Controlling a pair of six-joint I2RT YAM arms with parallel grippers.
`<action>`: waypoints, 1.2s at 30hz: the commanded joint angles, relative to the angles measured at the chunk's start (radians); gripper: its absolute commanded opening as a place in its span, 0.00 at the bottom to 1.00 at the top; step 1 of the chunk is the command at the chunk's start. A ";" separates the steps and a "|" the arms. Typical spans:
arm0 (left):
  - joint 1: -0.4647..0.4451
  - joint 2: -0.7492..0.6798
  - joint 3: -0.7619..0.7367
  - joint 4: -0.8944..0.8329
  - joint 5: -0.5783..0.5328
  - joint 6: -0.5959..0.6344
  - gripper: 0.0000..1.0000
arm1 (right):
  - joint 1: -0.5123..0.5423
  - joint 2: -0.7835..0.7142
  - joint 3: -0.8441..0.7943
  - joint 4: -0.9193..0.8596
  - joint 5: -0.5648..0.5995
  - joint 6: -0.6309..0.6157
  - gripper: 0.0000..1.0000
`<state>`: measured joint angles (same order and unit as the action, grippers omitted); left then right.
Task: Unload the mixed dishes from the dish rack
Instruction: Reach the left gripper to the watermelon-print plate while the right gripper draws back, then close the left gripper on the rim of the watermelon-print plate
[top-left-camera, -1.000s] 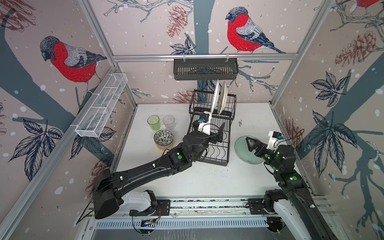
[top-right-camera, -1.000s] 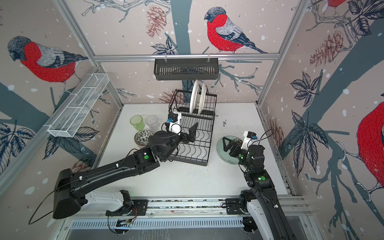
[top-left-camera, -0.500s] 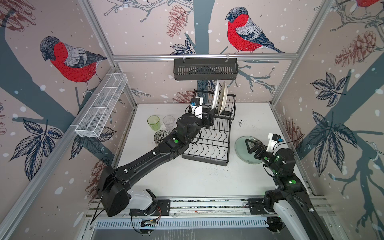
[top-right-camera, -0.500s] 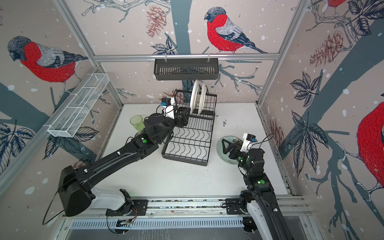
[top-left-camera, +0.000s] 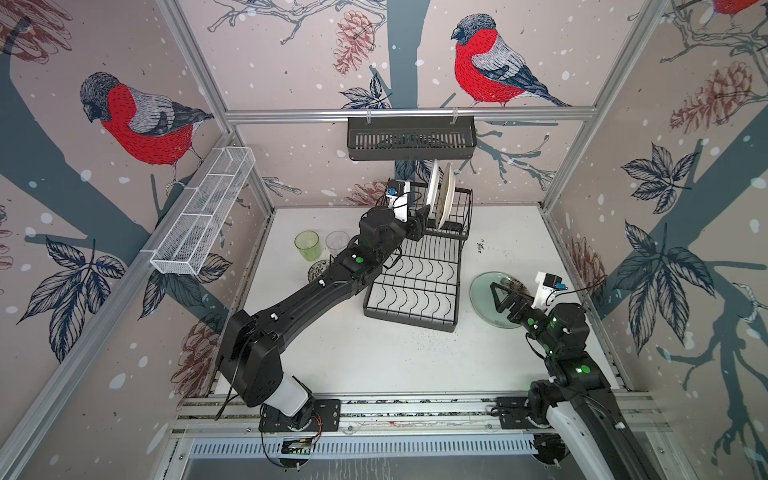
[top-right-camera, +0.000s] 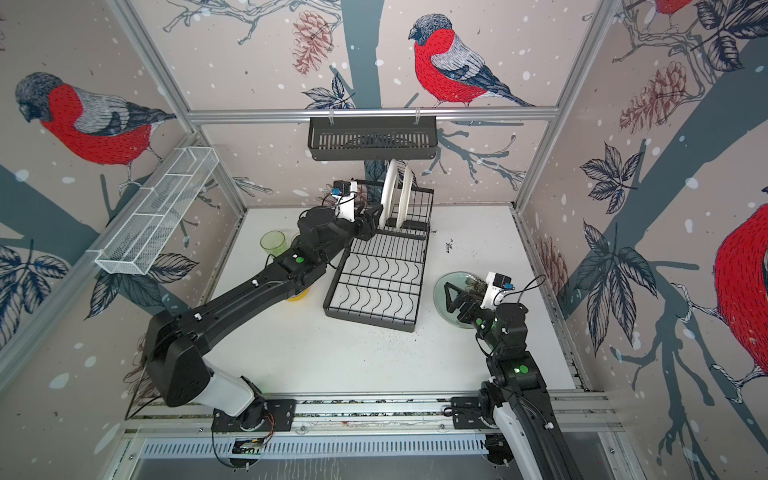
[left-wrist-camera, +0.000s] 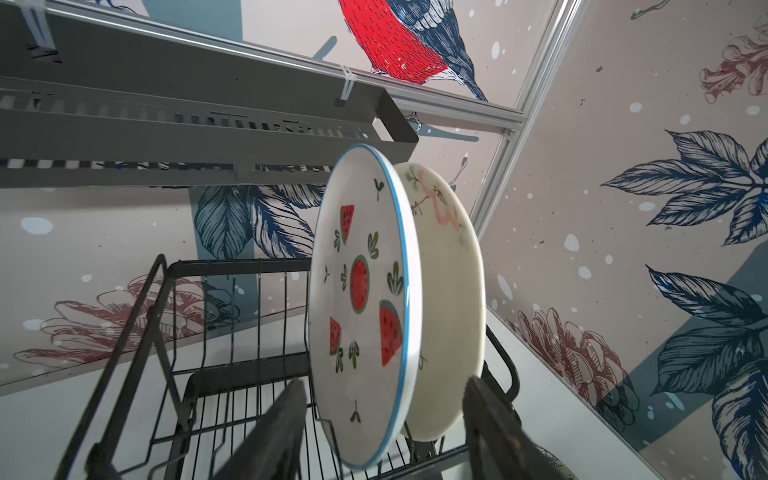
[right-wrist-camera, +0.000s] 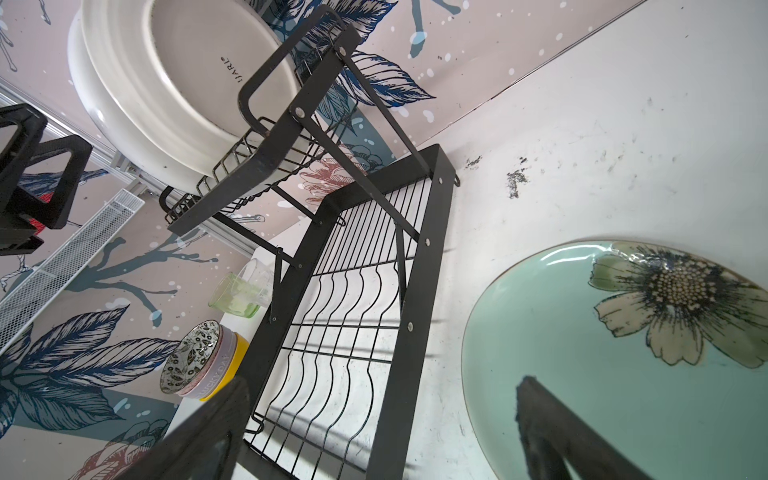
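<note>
On the white table (top-left-camera: 374, 357) I see the dish rack (top-left-camera: 419, 274) near the back wall, its lower grid tray bare. Two plates are left, upright side by side in the raised tier: the watermelon plate (left-wrist-camera: 361, 307) and, just behind it, the cream plate (left-wrist-camera: 453, 299). By my reckoning most of the unloading is done. The pale green plate (right-wrist-camera: 582, 353) lies flat on the table to the right of the rack. On the other side stand the green glass (top-left-camera: 308, 245) and the clear glass (top-left-camera: 336, 242), with the stack of bowls (right-wrist-camera: 203, 361) close by, a yellow one at the bottom.

My left tool (left-wrist-camera: 384, 419) is up at the plate tier, its two fingers part-way apart and pointing at the lower rims of both plates. I cannot tell whether either finger touches a rim; nothing is clamped. My right tool (right-wrist-camera: 378, 428) hangs over the edge of the pale green plate, spread wide and holding nothing.
</note>
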<state>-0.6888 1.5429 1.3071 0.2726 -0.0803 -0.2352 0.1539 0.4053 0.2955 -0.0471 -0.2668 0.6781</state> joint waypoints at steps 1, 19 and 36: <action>0.005 0.024 0.021 0.026 0.071 0.014 0.58 | -0.001 -0.008 -0.010 0.029 0.031 0.009 1.00; 0.006 0.174 0.165 -0.047 0.064 0.065 0.45 | 0.001 -0.065 -0.014 -0.010 0.040 -0.013 0.99; 0.007 0.261 0.260 -0.103 0.002 0.124 0.36 | 0.000 -0.068 -0.015 -0.022 0.061 -0.017 1.00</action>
<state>-0.6846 1.7962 1.5478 0.1802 -0.0612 -0.1326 0.1539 0.3405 0.2802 -0.0746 -0.2234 0.6739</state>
